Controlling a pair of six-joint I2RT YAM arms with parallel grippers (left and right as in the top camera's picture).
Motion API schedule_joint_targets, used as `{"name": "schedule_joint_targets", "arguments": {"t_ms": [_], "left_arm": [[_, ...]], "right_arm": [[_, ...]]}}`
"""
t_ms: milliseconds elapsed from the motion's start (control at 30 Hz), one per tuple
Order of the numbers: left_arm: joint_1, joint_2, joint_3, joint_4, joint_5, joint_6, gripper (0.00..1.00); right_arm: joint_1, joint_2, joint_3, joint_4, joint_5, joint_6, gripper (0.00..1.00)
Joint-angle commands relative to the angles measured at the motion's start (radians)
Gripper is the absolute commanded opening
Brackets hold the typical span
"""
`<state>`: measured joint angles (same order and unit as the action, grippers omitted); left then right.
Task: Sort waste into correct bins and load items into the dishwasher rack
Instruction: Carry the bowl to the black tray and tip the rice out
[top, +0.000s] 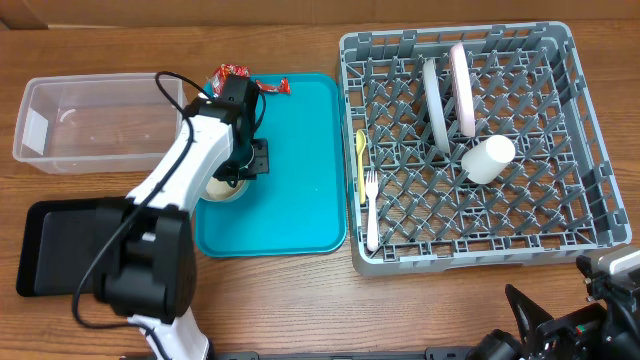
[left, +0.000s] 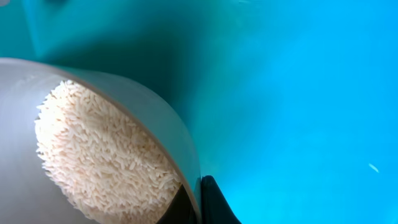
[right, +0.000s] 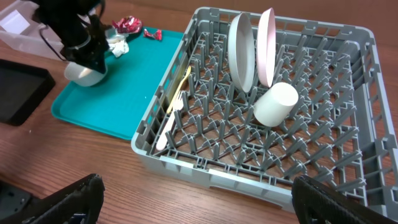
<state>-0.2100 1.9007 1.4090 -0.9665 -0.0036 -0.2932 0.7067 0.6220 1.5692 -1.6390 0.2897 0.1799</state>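
Note:
My left gripper (top: 238, 168) is shut on the rim of the small cream bowl (top: 222, 187) on the teal tray; one finger is inside and one outside the wall (left: 199, 198). The bowl holds white rice grains (left: 106, 155). Red-and-silver wrappers (top: 228, 72) and a crumpled napkin (right: 118, 45) lie at the tray's far end. The dishwasher rack (top: 590, 150) holds the grey plate (top: 435, 100), pink plate (top: 462, 88), cup (top: 488, 158), yellow spoon (top: 361, 155) and white fork (top: 371, 215). My right gripper (right: 199, 208) is open and empty near the rack's front edge.
The clear tub (top: 95, 120) stands at the far left. The black tray (top: 55, 245) lies in front of it, partly under my left arm. The teal tray (top: 300, 170) sits between the tub and the rack.

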Motion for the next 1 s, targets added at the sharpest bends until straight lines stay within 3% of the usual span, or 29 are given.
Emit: {"name": "schedule_joint_targets", "arguments": {"t_ms": [0,133,233,367,533,633,900,967], "left_arm": [[-0.006,-0.171,0.003,-0.041,0.022,-0.037,0.04],[-0.006,-0.288,0.003,-0.148,0.014,-0.038,0.04],[0.010,-0.390,0.002,-0.239,-0.007,-0.103,0.04],[0.101,-0.521,0.002,-0.277,0.044,-0.113,0.04],[0.332,-0.599,0.000,-0.331,0.177,-0.013,0.04],[0.536,-0.598,-0.058,-0.327,0.363,0.100,0.04],[0.984,-0.573,-0.380,-0.153,0.711,0.327,0.04],[1.067,-0.551,-0.451,-0.080,0.738,0.343,0.04]], "right_arm": [[-0.002,0.004,0.002,0.004,0.008,0.000,1.00],[-0.002,0.004,0.002,0.004,0.008,0.000,1.00],[-0.002,0.004,0.002,0.004,0.008,0.000,1.00],[-0.002,0.004,0.002,0.004,0.008,0.000,1.00],[-0.002,0.004,0.002,0.004,0.008,0.000,1.00],[-0.002,0.004,0.002,0.004,0.008,0.000,1.00],[-0.002,0.004,0.002,0.004,0.008,0.000,1.00],[-0.002,0.004,0.002,0.004,0.008,0.000,1.00]]}}
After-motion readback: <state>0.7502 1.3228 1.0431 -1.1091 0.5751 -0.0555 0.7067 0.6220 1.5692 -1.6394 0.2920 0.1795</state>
